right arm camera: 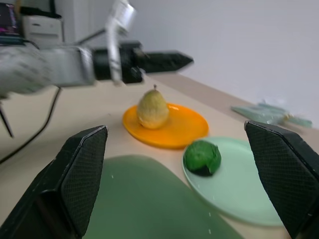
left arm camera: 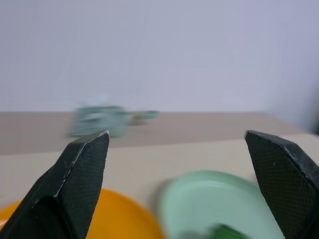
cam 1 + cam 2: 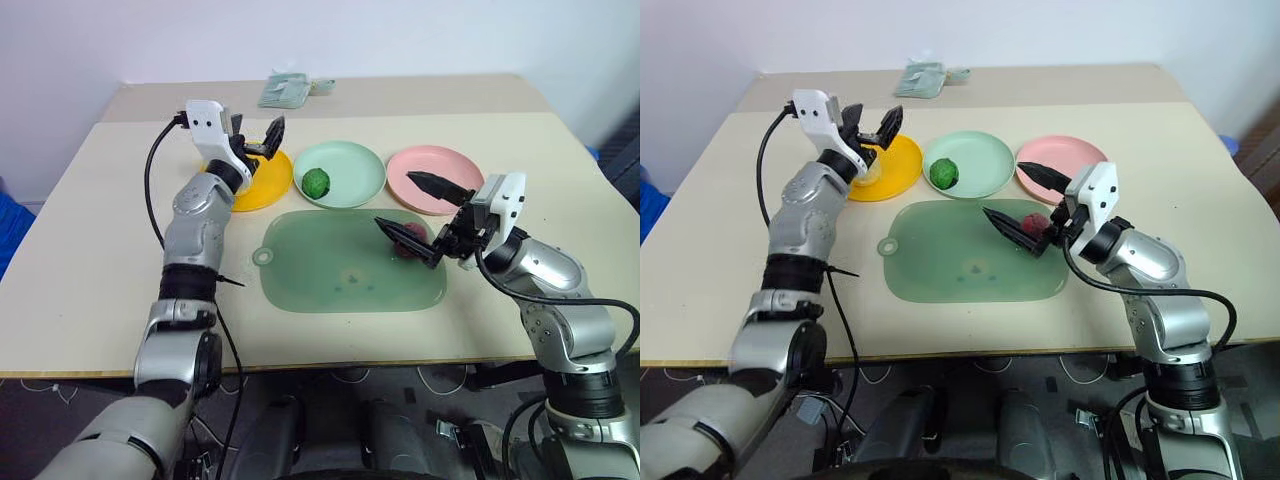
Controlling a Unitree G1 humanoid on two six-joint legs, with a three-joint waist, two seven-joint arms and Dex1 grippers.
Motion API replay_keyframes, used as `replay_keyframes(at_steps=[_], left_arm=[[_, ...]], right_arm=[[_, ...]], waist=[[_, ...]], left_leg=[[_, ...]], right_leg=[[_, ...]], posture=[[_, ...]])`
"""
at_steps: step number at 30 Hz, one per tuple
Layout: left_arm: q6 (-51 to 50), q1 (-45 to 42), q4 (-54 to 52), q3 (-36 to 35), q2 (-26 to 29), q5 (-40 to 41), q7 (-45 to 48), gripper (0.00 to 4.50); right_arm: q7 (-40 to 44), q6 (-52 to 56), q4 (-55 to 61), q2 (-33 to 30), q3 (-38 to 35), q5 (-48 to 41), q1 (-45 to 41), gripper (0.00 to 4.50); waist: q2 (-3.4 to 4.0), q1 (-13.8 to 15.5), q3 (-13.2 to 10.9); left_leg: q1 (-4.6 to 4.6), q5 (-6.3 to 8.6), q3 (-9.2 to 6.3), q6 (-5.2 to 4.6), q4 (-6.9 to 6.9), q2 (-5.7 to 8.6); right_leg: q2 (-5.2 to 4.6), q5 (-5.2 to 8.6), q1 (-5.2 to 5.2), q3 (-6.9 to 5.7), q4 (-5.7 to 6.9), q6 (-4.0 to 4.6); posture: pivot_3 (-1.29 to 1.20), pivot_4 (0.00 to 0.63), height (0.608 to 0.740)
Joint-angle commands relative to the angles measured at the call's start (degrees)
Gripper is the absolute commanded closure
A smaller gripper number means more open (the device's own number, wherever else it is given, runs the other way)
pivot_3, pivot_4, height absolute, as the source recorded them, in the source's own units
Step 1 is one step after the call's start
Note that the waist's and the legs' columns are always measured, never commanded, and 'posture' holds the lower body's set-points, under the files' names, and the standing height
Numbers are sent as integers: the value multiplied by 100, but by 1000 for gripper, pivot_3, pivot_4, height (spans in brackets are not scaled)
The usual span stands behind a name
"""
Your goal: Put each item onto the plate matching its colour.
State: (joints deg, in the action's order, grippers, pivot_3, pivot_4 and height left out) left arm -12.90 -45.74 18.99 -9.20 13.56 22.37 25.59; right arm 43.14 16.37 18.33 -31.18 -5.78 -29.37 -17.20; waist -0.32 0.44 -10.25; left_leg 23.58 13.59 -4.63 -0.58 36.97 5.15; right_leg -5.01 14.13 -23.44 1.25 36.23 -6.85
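While the pale yellow pear (image 1: 152, 109) stands on the orange-yellow plate (image 3: 268, 187) and the bumpy green ball (image 3: 316, 182) sits on the mint green plate (image 3: 358, 172), the dark red fruit (image 3: 1034, 223) lies right of centre on the green board (image 3: 330, 270) — just below the pink plate (image 3: 415, 170). It looks light, hard and rounded, likely to roll; pinching its middle seems safest. Both the right gripper (image 3: 422, 217) and left gripper (image 3: 256, 137) gape empty — the right well above the fruit, with free table around.
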Motion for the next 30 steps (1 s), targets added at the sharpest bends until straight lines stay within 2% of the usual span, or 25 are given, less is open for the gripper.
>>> replay_keyframes(at_steps=[1, 2, 4, 8, 10, 13, 18, 25, 28, 30], left_arm=[[-774, 487, -1416, 340, 472, 495, 945, 62], [-585, 768, -1647, 478, 635, 259, 1055, 62], [-82, 1285, -1928, 505, 780, 421, 1776, 62], [-583, 2153, -2560, 419, 1683, 1122, 3240, 62], [-803, 2511, -2852, 268, 2056, 1458, 3649, 62], [-759, 3018, -3240, 206, 2569, 1533, 4167, 62], [-888, 3549, -3670, -137, 2964, 1781, 4307, 62], [-968, 3765, -3991, -251, 3012, 1855, 4142, 62], [-966, 3813, -4053, -240, 2992, 1847, 4089, 0], [-961, 3834, -4083, -228, 2975, 1840, 4046, 0]], right_arm=[[-133, 29, -57, -33, 9, 193, 0, 0], [-165, 27, -225, -11, 63, 290, -23, 0], [-233, -5, -582, 31, 155, 499, -94, 0], [-199, -208, -1369, 142, 275, 778, -311, 0], [-113, -244, -1734, 195, 328, 832, -421, 0], [-31, -374, -2289, 239, 412, 1019, -591, 0], [156, -562, -3001, 292, 517, 1220, -755, 0], [375, -792, -3570, 351, 570, 1395, -890, 0], [396, -841, -3629, 391, 544, 1391, -941, 880], [362, -873, -3551, 415, 492, 1375, -967, 1803]], waist=[[1, -11, 0], [5, -32, 3], [12, -26, 7], [15, -66, 5], [15, -81, 4], [17, -96, 4], [19, -101, 3], [21, -114, 2], [22, -120, 1], [22, -115, 1]], left_leg=[[0, 0, 0, 0, 0, 0], [0, 0, 0, 0, 0, -1], [-4, 0, 1, 1, -2, 0], [-6, 0, 4, 1, -8, -4], [-6, 0, 3, 1, -12, -6], [-6, 1, 2, 0, -13, -5], [-6, 1, 2, 0, -20, -6], [-7, 1, 1, 1, -20, -6], [-7, 1, 1, 1, -22, -6], [-7, 1, 1, 1, -23, -6]], right_leg=[[1, 0, 0, 0, 1, 0], [1, 0, -1, 1, 1, 1], [0, 0, 2, 3, -1, 2], [0, 2, -1, 6, -2, 6], [-3, 2, -1, 6, -4, 7], [-10, 2, 2, 7, -12, 7], [-12, 3, -1, 11, -11, 9], [-11, 4, -1, 10, -12, 9], [-10, 4, -2, 10, -12, 9], [-10, 3, -3, 10, -12, 9]], posture=[[0, 150, 740], [0, 150, 740], [0, 150, 740], [0, 150, 740], [0, 150, 740], [0, 150, 740], [0, 150, 740], [0, 150, 740], [0, 150, 740], [0, 150, 740]])
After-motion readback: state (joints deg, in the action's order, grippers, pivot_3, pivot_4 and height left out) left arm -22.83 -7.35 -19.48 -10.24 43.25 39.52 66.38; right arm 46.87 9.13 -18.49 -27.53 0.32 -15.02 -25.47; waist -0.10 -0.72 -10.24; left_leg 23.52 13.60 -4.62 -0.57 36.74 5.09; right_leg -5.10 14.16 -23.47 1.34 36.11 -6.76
